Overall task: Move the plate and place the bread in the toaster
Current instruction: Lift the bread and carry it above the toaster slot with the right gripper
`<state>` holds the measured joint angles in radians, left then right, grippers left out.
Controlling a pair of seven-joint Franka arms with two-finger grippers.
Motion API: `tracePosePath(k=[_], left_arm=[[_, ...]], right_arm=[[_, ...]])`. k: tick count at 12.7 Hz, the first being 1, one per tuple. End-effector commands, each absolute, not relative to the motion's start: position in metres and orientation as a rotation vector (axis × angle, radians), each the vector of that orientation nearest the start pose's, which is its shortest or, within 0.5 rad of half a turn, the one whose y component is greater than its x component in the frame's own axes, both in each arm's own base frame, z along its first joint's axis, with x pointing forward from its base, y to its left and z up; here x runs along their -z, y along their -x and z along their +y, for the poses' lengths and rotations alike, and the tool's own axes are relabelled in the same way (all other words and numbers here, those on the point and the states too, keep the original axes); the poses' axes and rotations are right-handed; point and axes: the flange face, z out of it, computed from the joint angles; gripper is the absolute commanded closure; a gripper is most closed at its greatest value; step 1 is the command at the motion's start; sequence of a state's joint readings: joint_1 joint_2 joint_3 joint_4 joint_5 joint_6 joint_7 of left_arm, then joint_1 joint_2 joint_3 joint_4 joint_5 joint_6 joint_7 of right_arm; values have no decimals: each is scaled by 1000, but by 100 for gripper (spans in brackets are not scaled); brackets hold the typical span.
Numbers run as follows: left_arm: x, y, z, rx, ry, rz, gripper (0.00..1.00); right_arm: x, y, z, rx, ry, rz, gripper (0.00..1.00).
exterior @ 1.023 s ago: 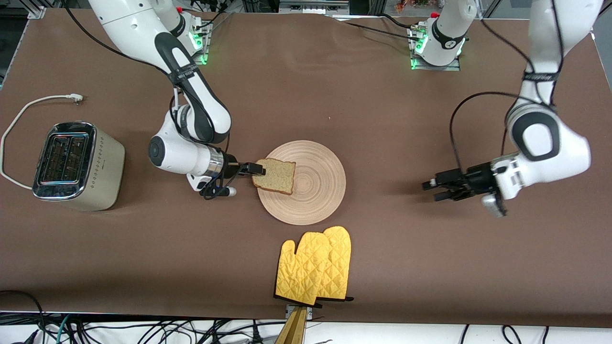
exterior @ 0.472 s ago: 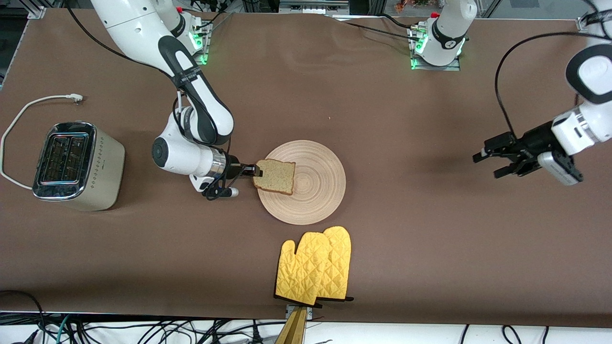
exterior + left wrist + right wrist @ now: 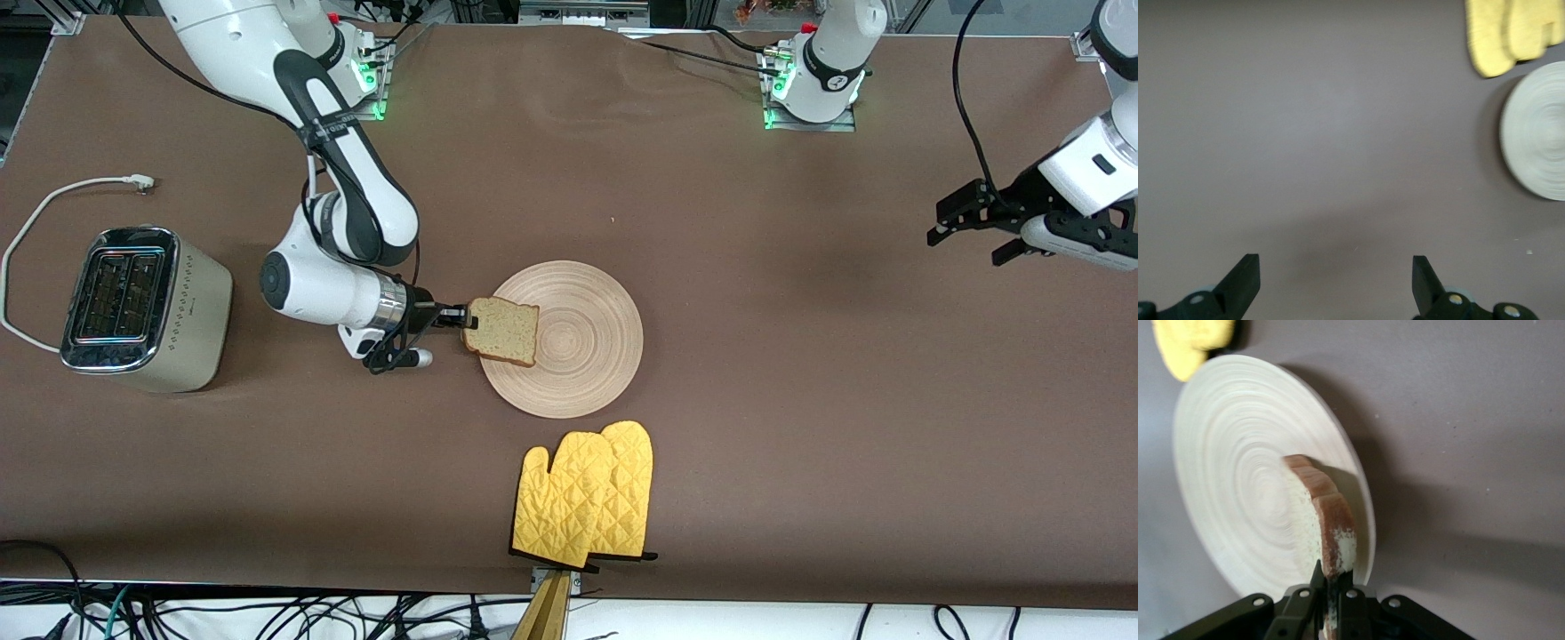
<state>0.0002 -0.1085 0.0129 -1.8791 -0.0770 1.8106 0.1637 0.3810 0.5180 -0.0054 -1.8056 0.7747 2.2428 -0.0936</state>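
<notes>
The round tan wooden plate (image 3: pixel 569 338) lies mid-table; it also shows in the right wrist view (image 3: pixel 1238 487) and the left wrist view (image 3: pixel 1538 133). My right gripper (image 3: pixel 462 316) is shut on the edge of the bread slice (image 3: pixel 502 331), holding it over the plate's rim toward the right arm's end. In the right wrist view the bread (image 3: pixel 1328 520) stands on edge between the gripper's fingers (image 3: pixel 1329 587). The cream toaster (image 3: pixel 142 307) stands at the right arm's end of the table. My left gripper (image 3: pixel 965 222) is open and empty, up over the left arm's end of the table (image 3: pixel 1335 280).
Yellow oven mitts (image 3: pixel 587 493) lie nearer the front camera than the plate, by the table edge. The toaster's white cord (image 3: pixel 53 200) loops beside it.
My right gripper has closed on the bread over the plate's rim. My left arm has risen and swung away toward its end of the table.
</notes>
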Motion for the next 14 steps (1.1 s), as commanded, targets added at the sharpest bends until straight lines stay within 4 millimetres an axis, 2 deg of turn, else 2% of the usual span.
tracePosePath(k=[1, 2, 5, 7, 10, 12, 14], left_arm=[[-591, -536, -29, 23, 3063, -3, 0], [-593, -537, -34, 10, 3035, -71, 0], [-600, -539, -16, 24, 3036, -130, 0], [-600, -540, 14, 18, 3065, -222, 0], [-599, -540, 18, 17, 3073, -243, 0], [-599, -540, 18, 17, 3102, -261, 0], [-597, -541, 18, 8, 3119, -270, 0]], right_arm=[[-317, -615, 215, -217, 2561, 41, 100], [-333, -618, 200, -230, 2595, 4, 100], [-377, -624, 150, -237, 2786, -119, 100], [-397, -623, 103, -253, 2926, -145, 100], [-441, -622, 52, -352, 3161, -207, 100], [-475, -622, 15, -416, 3304, -176, 100], [-497, -622, -21, -444, 3421, -135, 100]])
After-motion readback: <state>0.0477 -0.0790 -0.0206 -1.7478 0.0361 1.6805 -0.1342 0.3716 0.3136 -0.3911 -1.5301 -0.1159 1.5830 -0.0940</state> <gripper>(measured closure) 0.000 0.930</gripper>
